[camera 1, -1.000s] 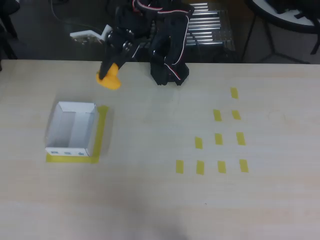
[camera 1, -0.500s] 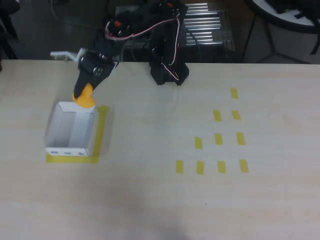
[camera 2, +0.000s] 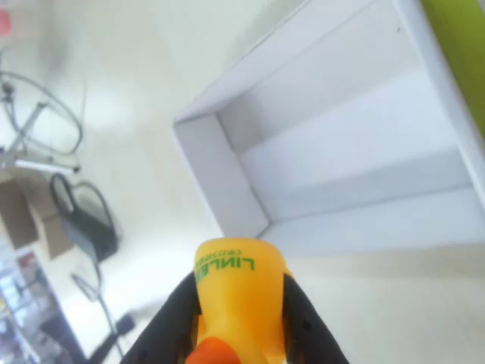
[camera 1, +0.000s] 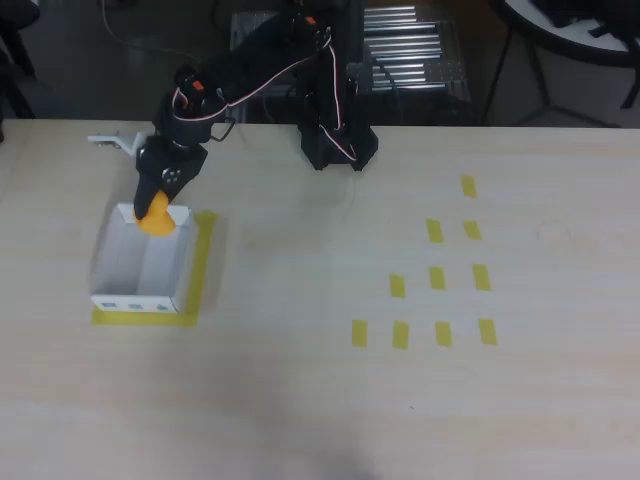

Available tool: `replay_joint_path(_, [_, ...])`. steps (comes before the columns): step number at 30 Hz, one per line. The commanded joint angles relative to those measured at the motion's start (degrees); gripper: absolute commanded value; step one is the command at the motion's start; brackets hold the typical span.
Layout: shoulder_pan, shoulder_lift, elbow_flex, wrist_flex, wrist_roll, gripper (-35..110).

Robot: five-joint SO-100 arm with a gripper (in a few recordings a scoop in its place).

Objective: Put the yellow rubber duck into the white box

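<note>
over the white box [camera 1: 140,265] rim, hand [camera 1: 155,208] grips yellow rubber duck [camera 1: 154,217]

The yellow rubber duck [camera 1: 155,217], small, rounded and orange-yellow with green lettering on its underside in the wrist view [camera 2: 237,303], is held off the surface over the far wall of the white box [camera 1: 112,282], a shallow open tray with bluish marks on its near side
</note>
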Motion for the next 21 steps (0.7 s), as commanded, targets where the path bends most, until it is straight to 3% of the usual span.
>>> replay_joint_path(1, [2.9,-0.8,-11.2,-0.9,0.6,0])
replay_joint_path(9, [5.4,-8.1,-18.7,-2.3,1.8,0])
replay_joint_path(21, [5.9,-16.4,-17.3,-10.2,-2.1,0])
